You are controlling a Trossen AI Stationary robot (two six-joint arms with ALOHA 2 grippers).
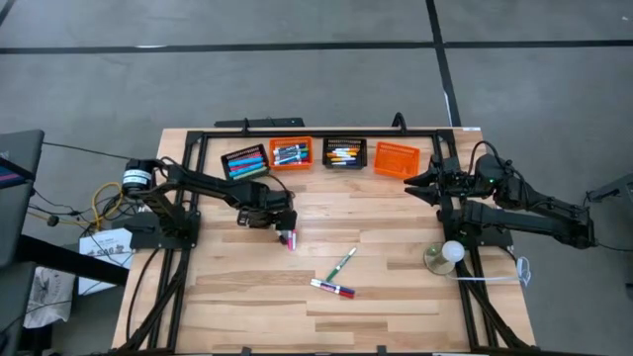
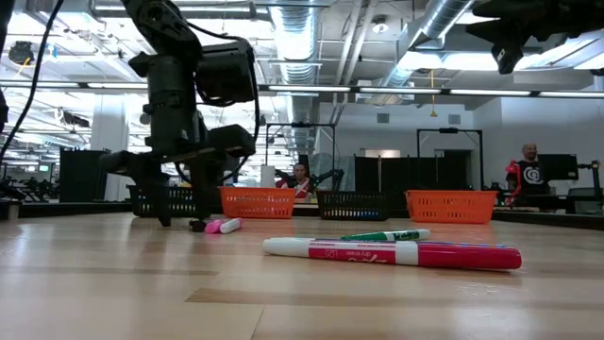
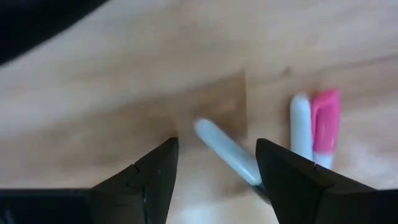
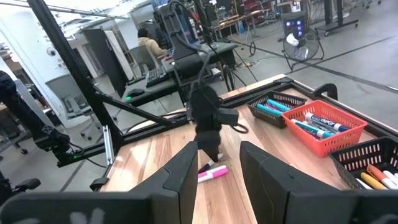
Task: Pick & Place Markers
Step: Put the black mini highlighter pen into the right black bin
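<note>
Wooden table (image 1: 247, 297) is seen from above. At its left, the left gripper (image 1: 286, 233) is held low with fingers spread over a black marker (image 1: 291, 240), nothing grasped. Toward the middle lie a green marker (image 1: 341, 263) and a red marker (image 1: 333, 289). At the right edge the right gripper (image 1: 413, 185) is raised beside an empty orange basket (image 1: 397, 158), fingers parted.

Even overhead light from ceiling strips (image 2: 491, 92); soft shadows on the table (image 1: 396, 297). Left wrist view blurred; markers (image 3: 314, 127) out of focus.

Markers (image 1: 333, 288) before baskets (image 1: 291, 154)
</note>
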